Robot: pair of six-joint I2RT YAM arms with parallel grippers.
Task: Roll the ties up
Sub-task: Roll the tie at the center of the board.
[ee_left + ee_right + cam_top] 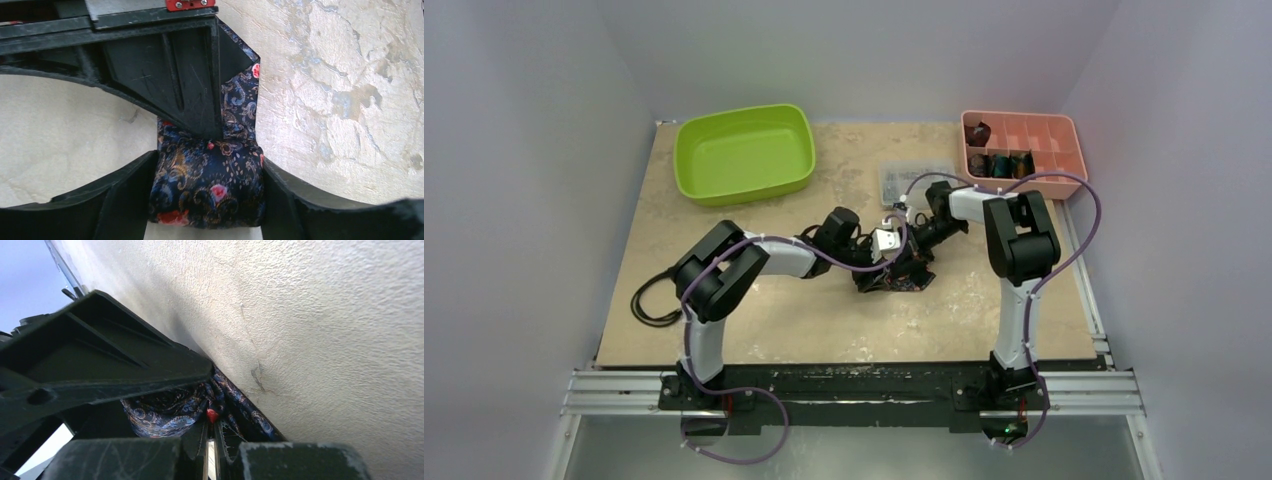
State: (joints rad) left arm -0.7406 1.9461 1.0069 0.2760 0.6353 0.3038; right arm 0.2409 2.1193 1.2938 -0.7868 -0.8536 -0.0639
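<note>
A dark navy tie with paisley and red-pink flowers lies mid-table, one end wound into a fat roll. My left gripper straddles that roll, and its two black fingers touch the roll's left and right sides. The tie's loose tail runs away from the roll along the table. My right gripper comes in from the other side with its jaws shut, and folds of the tie gather into its tips. From above, both grippers meet over the tie. Other rolled ties sit in a pink tray.
The pink compartment tray stands at the back right, with a clear plastic box just left of it. A lime green bin is at the back left. A black cable loop lies by the left arm.
</note>
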